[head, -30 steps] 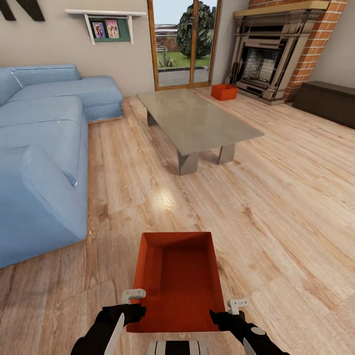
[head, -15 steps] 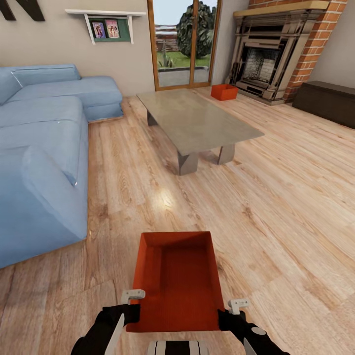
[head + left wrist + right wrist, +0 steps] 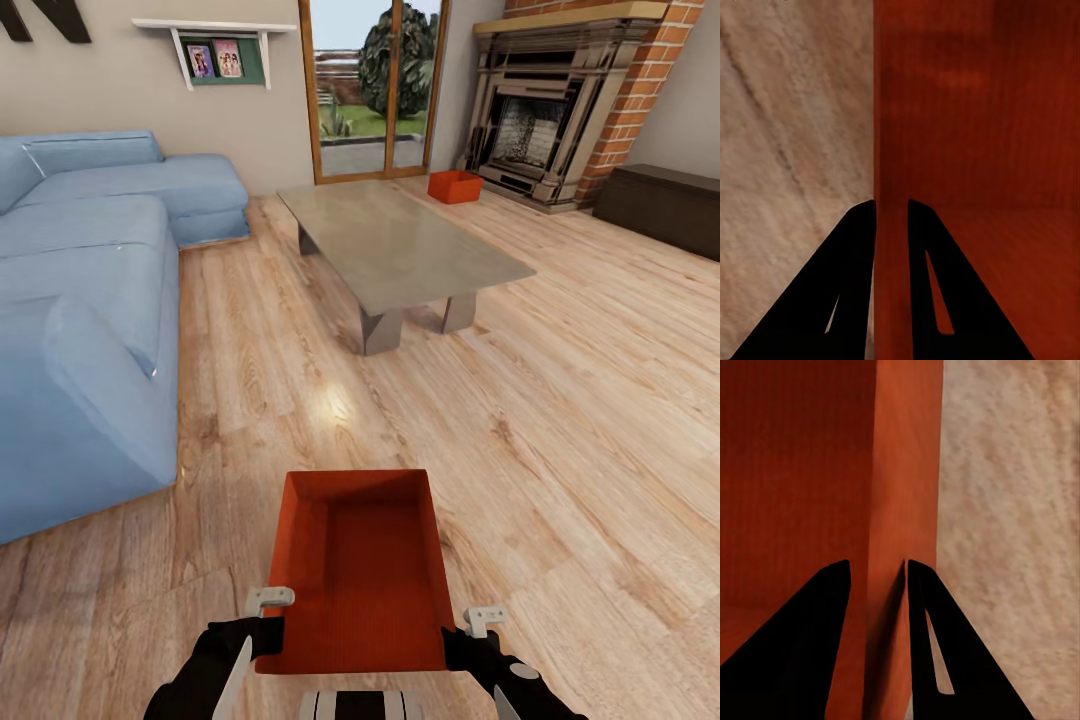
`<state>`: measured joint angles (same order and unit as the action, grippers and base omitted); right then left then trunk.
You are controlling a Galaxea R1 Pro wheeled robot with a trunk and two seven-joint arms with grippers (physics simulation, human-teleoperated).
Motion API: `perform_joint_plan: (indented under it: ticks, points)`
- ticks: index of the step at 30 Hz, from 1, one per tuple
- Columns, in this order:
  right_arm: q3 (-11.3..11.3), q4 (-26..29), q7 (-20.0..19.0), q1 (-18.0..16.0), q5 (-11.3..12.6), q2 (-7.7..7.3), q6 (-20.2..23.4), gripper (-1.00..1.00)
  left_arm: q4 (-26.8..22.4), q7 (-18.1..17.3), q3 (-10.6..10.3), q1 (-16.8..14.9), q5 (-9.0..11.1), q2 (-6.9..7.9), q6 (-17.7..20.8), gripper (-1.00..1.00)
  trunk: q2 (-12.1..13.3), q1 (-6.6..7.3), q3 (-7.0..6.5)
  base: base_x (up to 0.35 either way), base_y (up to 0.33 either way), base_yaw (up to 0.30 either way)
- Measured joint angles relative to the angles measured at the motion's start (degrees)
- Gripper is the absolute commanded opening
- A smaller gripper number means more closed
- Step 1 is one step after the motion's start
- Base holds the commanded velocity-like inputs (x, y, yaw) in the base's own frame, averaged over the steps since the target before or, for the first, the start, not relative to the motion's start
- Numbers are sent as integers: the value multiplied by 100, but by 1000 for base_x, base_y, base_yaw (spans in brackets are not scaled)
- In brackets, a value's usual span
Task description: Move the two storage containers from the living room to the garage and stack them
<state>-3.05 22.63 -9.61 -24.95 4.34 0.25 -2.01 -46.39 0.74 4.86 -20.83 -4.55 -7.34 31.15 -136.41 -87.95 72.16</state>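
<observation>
Both grippers [image 3: 272,632] [image 3: 455,645] pinching container [image 3: 360,570] walls

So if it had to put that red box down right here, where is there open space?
Bare wood floor lies wide open right of the held storage container, up to the coffee table, whose top is bare too. Left is tighter: the sofa crowds in. The second container sits by the fireplace.
</observation>
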Motion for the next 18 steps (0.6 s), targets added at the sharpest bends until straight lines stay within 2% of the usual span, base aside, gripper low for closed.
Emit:
perform_joint_plan:
  ticks: [18]
  points:
    - [-19,2,1,1,17,-3,2,-100,1,2,5,-1,-19,-7,5,-100,0,0,0,0,0,0]
